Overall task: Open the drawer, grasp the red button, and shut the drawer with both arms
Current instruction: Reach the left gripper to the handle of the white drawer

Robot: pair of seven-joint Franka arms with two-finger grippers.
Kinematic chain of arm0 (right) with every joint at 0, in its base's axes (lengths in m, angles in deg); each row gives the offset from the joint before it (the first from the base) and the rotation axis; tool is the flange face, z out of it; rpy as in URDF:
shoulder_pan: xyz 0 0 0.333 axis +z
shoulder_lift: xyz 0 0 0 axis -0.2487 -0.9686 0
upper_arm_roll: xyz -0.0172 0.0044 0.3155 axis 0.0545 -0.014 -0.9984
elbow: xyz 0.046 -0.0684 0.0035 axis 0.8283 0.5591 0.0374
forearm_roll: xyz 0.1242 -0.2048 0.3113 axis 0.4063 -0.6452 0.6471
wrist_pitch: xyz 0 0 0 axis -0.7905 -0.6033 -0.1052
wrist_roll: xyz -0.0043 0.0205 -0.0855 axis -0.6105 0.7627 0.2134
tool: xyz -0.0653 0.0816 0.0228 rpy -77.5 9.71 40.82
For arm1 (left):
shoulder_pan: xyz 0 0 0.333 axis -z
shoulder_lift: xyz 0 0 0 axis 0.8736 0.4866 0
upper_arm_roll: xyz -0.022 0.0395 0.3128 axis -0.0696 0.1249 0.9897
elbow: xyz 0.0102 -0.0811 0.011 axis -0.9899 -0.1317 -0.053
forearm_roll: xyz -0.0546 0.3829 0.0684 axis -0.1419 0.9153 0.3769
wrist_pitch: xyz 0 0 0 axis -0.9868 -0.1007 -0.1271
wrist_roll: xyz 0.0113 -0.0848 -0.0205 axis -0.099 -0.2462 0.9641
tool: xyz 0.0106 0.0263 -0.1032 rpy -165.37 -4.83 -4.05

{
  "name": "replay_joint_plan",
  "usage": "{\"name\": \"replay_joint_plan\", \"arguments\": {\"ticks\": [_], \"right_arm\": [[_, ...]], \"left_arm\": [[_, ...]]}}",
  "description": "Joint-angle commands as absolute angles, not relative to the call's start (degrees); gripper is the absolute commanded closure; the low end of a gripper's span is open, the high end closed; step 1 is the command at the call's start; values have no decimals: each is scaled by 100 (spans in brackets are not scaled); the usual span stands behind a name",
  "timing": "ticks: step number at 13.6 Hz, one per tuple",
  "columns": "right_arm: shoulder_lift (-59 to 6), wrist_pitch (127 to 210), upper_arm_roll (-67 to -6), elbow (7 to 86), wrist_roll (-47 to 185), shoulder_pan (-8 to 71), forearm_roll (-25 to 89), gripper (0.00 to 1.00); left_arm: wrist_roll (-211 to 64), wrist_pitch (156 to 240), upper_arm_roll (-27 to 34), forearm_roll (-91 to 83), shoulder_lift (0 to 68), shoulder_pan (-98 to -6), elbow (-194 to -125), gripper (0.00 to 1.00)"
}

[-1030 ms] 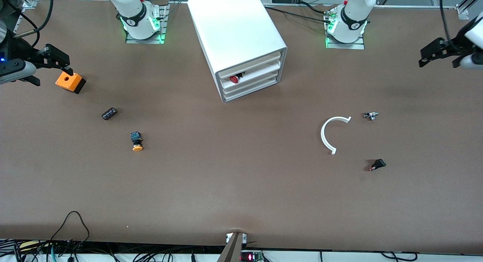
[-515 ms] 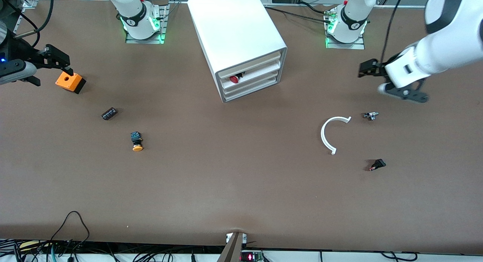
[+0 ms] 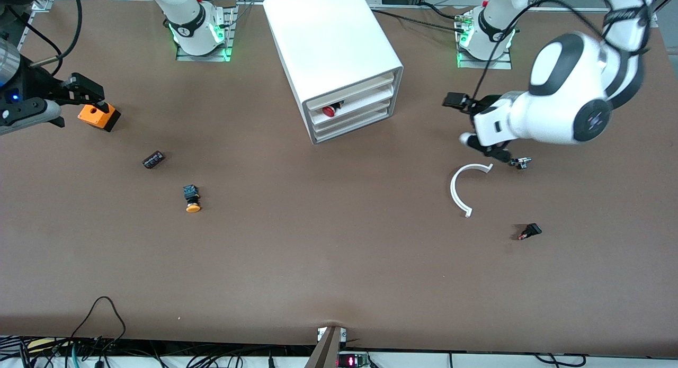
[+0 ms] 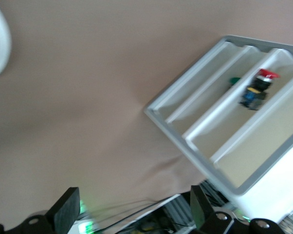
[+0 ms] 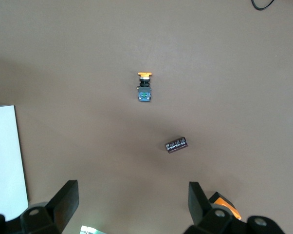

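Note:
The white cabinet (image 3: 333,45) stands at the table's back middle. The drawer (image 3: 365,99), second-highest front, sits level with the other three. The red-capped button (image 3: 328,111) lies inside it and shows through the front. In the left wrist view the drawer (image 4: 224,129) and button (image 4: 257,87) show too. My left gripper (image 3: 463,119) is open and empty in the air beside the cabinet, toward the left arm's end; it shows in its wrist view (image 4: 134,209). My right gripper (image 3: 87,92) is open and empty over the orange box (image 3: 98,115); it shows in its wrist view (image 5: 134,202).
A yellow-capped button (image 3: 192,198) and a small black part (image 3: 153,159) lie toward the right arm's end. A white curved piece (image 3: 456,190), a small metal piece (image 3: 521,162) and a black-red piece (image 3: 529,231) lie toward the left arm's end.
The left arm has swung in from the table's end toward the cabinet, over the curved piece. The right gripper has shifted slightly over the orange box.

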State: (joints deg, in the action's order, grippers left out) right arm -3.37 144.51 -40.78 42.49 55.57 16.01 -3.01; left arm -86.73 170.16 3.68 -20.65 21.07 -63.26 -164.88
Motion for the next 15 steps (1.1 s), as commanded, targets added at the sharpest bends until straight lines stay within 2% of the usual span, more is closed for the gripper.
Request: {"name": "replay_joint_plan", "arguments": {"ticks": [1, 3, 8, 13, 15], "right_arm": [[-367, 14342, -4154, 4119, 5489, 1537, -240, 0], [-367, 14334, -4154, 4111, 5480, 1537, -222, 0], [-375, 14325, -4154, 4111, 5480, 1554, -222, 0], [-375, 14325, -4162, 4119, 5480, 1563, -222, 0], [-384, 14325, -4162, 4128, 5471, 1563, -222, 0]], "left_arm": [[-9068, 17448, 110, -2325, 2675, -6168, -16302, 0], [-9165, 17757, -31, -2587, 3026, -6097, -16302, 2], [-10542, 18066, -32, -3739, 3783, -5851, -16319, 16], [-11932, 18022, -75, -4618, 4687, -5781, -16389, 19], [-12223, 17996, -136, -4978, 4856, -5728, -16486, 22]]}}
